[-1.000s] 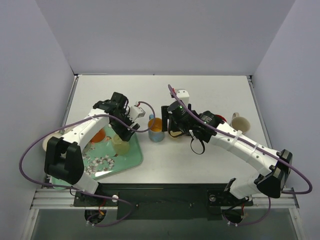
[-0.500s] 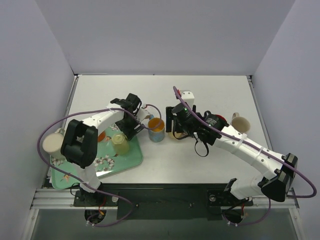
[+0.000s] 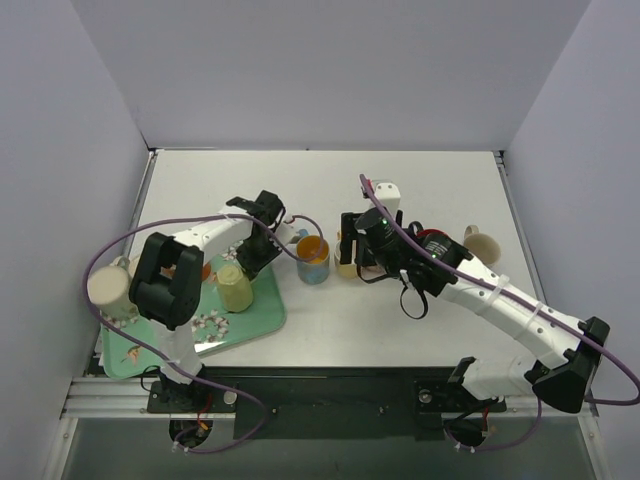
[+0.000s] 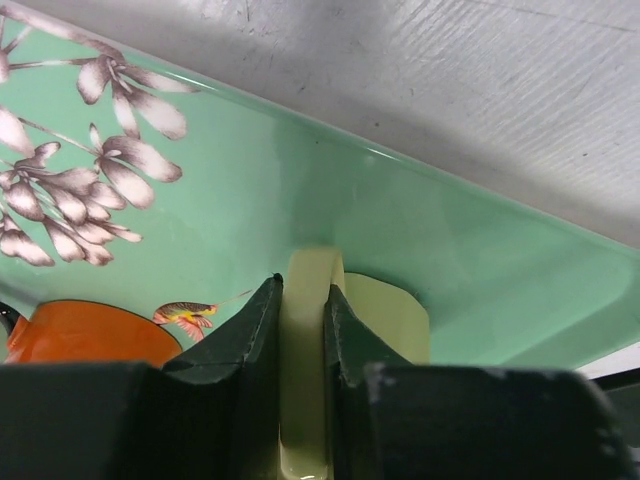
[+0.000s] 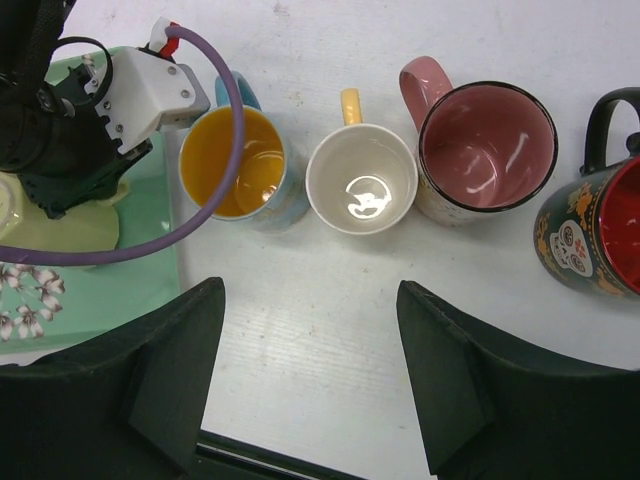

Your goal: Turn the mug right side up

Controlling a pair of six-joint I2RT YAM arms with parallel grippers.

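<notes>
A pale yellow-green mug (image 3: 236, 288) stands on the green flowered tray (image 3: 255, 320), its closed bottom facing up. My left gripper (image 3: 252, 262) is shut on the mug's handle (image 4: 305, 330). In the left wrist view both dark fingers (image 4: 250, 340) press the handle's sides, and the mug's body (image 4: 390, 320) shows just right of them. My right gripper (image 5: 310, 300) is open above bare table, near the row of upright mugs, with nothing between its fingers.
Upright on the table stand a blue mug with an orange inside (image 5: 240, 165), a cream mug (image 5: 362, 180), a pink mug (image 5: 485, 150) and a dark patterned mug (image 5: 600, 230). An orange mug (image 3: 200, 270) lies on the tray. Beige mugs sit far left (image 3: 108, 288) and far right (image 3: 483, 245).
My left gripper came down onto the yellow-green mug's handle and shut on it. The right arm drifted a little to the right, its jaws unchanged.
</notes>
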